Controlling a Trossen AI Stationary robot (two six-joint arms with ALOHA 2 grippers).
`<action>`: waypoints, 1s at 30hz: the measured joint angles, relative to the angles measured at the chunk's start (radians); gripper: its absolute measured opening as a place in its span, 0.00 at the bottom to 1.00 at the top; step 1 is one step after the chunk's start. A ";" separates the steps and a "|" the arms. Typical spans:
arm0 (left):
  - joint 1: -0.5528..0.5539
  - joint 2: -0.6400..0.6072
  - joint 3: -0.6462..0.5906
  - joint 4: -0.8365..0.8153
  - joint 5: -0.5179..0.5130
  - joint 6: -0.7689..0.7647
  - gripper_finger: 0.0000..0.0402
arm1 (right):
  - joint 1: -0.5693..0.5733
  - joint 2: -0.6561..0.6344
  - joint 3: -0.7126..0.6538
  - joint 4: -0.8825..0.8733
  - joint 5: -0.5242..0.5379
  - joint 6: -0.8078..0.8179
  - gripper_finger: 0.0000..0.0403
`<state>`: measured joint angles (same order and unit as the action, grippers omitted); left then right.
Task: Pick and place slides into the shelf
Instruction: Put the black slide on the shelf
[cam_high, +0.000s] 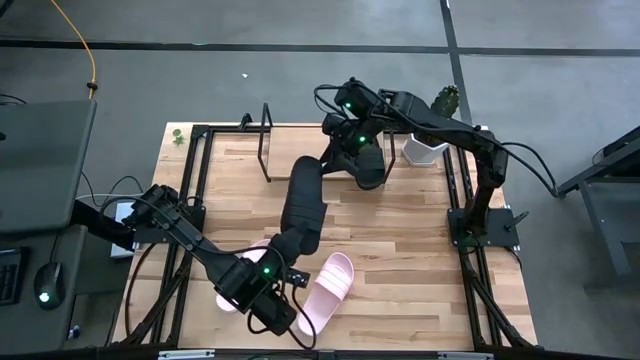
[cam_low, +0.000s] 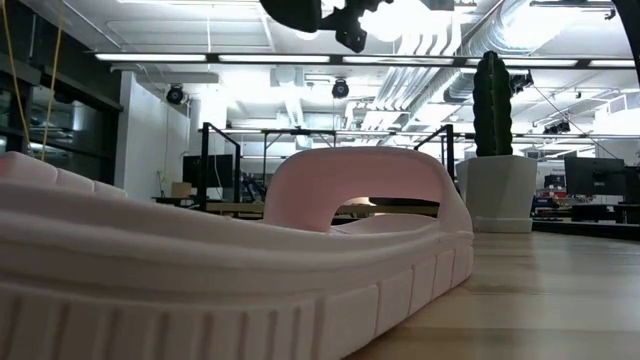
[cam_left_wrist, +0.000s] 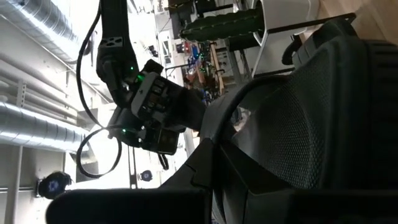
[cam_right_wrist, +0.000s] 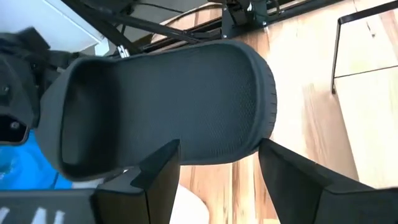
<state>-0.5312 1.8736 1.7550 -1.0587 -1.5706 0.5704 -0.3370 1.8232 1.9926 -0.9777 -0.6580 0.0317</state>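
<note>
My left gripper (cam_high: 296, 243) is at the table's middle, shut on a black slide (cam_high: 304, 200) that stretches from it toward the far edge. That slide fills the right part of the left wrist view (cam_left_wrist: 323, 124). My right gripper (cam_high: 352, 140) is at the far side, part open around the far end of the same black slide (cam_high: 370, 168) (cam_right_wrist: 186, 93), between the shelf's black wire loop (cam_high: 266, 145) and the white pot. One pale pink slide (cam_high: 330, 285) (cam_low: 350, 230) lies sole down near the near edge. The other (cam_high: 232, 292) is partly hidden under my left arm. My left gripper holds the black slide by its near end (cam_high: 302, 238), coming level from the table's near side, along the slide. The fingers show in front of the slide in the wrist view, but the kind of hold does not show. My right gripper does not hold the slide yet. One finger (cam_right_wrist: 155, 171) lies over the meshed footbed, the other (cam_right_wrist: 292, 177) stands outside the rim of its rounded end (cam_right_wrist: 264, 124). The slide lies roughly level under the fingers; it is held clear of the wood.
A white pot with a cactus (cam_high: 428, 148) (cam_low: 495, 180) stands at the far right, close to my right gripper. Black metal frames run along the table's left (cam_high: 195, 180) and right (cam_high: 460, 190) sides. Bare wood shows at the right middle (cam_high: 410, 230).
</note>
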 joint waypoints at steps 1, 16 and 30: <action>0.000 0.000 0.000 0.023 0.000 0.022 0.00 | 0.000 0.000 0.000 0.004 0.002 0.009 0.51; 0.000 0.000 0.000 0.257 0.002 0.275 0.00 | 0.020 0.012 0.000 0.011 -0.028 0.016 0.52; 0.001 0.000 0.000 0.280 0.003 0.289 0.00 | 0.023 0.045 0.000 0.020 -0.048 -0.031 0.55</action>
<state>-0.5304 1.8733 1.7546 -0.7788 -1.5673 0.8593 -0.3141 1.8683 1.9930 -0.9573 -0.7064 0.0004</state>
